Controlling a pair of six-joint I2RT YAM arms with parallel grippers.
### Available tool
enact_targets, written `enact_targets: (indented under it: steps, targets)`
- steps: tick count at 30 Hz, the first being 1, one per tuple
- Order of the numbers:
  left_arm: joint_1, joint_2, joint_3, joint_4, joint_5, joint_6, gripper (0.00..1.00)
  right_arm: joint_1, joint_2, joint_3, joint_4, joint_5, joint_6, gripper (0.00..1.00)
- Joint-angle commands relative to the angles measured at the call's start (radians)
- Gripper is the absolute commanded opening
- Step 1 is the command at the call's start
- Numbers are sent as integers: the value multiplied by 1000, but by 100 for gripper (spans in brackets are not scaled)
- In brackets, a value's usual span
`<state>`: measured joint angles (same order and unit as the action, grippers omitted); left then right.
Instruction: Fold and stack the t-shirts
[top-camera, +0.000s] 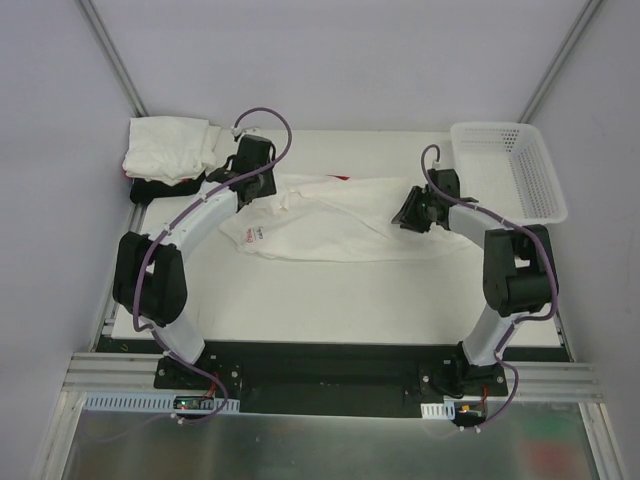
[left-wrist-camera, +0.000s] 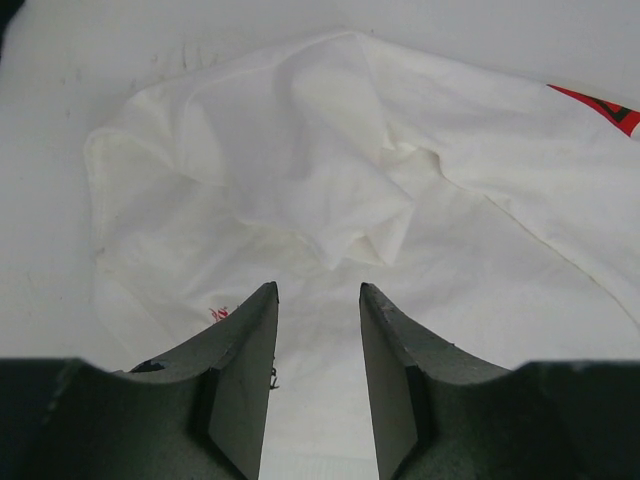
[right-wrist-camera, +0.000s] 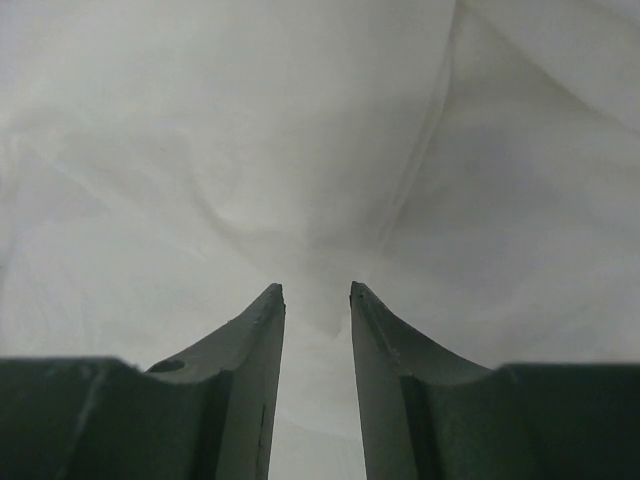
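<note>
Hovering with jaws parted and nothing gripped, the left pincer (left-wrist-camera: 318, 290) and right pincer (right-wrist-camera: 317, 288) sit over opposite ends of a rumpled white t-shirt (top-camera: 340, 225) lying on the desk (top-camera: 330, 300) just left of the mesh basket (top-camera: 500, 128), apparently placed to pull it flat for folding.

Robotics lab cell: plain white walls (top-camera: 330, 60), aluminium frame rail (top-camera: 110, 378), white worktable (top-camera: 330, 300).

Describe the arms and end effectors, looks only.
The left arm and right arm have white links, bulky black joint housings and purple cables looping outside. The left end effector and right end effector each have two dark grey tapered fingers.
</note>
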<state>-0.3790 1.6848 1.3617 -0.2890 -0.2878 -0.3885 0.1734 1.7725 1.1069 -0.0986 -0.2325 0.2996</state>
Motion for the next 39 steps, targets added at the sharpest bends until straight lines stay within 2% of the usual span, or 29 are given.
enact_targets:
  steps: [1, 6, 17, 20, 25, 37, 39]
  targets:
    - [-8, -57, -30, 4, 3, -30, 38, 17, -57, -90, 25, -19, 21, 37]
    - [-8, -16, 7, 4, 4, -18, 40, 31, -61, -124, 63, -18, 27, 39]
    - [-11, -10, 1, 4, -16, -16, 40, 67, -19, -73, 68, 5, 24, 40]
    - [-11, -11, -4, 4, -21, -15, 40, 71, -5, -67, 74, 2, 29, 37]
    - [-11, -19, -12, 4, -30, -10, 40, 72, 2, -55, 77, 21, 21, 22]
    - [-14, -30, -30, 4, -44, -7, 40, 72, 38, -76, 126, 18, 38, 20]
    - [-12, -24, -29, 4, -42, -9, 40, 72, 45, -76, 129, 24, 36, 16]
